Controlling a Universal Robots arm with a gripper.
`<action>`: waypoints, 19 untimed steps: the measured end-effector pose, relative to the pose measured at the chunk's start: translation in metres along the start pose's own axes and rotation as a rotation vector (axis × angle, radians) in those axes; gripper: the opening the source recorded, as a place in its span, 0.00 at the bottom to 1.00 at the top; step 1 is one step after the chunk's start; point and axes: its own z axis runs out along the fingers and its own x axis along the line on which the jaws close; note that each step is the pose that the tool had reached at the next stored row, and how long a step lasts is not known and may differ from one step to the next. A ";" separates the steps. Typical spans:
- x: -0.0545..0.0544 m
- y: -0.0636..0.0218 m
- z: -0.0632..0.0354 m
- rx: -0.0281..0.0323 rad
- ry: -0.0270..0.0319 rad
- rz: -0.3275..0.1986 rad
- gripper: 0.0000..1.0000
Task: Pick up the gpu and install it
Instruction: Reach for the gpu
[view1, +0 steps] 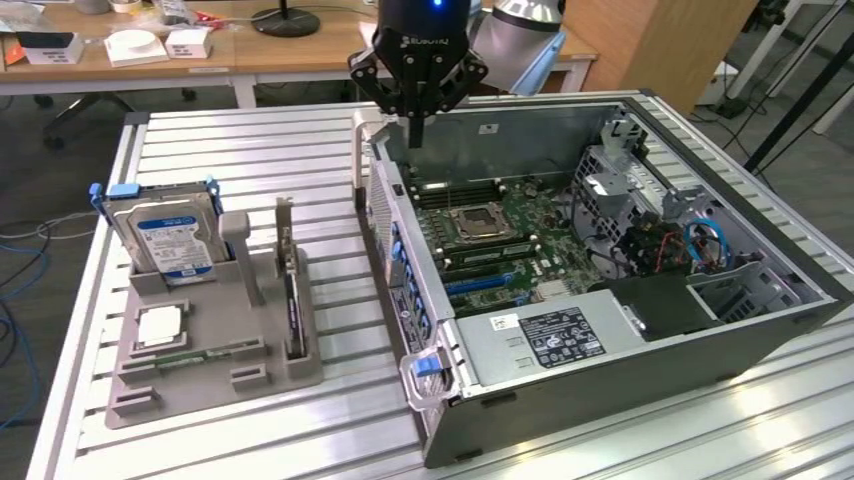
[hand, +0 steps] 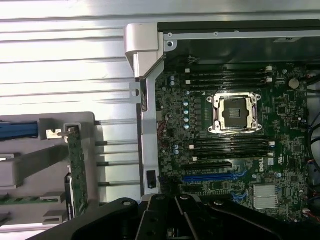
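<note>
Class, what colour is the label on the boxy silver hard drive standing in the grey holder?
Mostly blue; the label shows best in the exterior view.

One gpu (view1: 291, 295), one hard drive (view1: 167, 238), one memory stick (view1: 203, 354), one grey holder (view1: 200, 388) and one open computer case (view1: 667, 372) are counted.

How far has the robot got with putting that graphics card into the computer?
Nothing looks done yet: the gpu stands in its gray holder. In hand: nothing; the gripper hangs shut and empty above the open computer case. Left: both picking up and installing; the motherboard's blue slot is bare.
</note>
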 end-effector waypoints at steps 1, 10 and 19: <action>0.001 0.0000 0.0001 0.0000 0.0000 0.000 0.11; 0.006 -0.0005 0.0008 0.0000 0.0000 0.000 0.11; 0.011 -0.0009 0.0015 0.0000 0.0000 0.000 0.11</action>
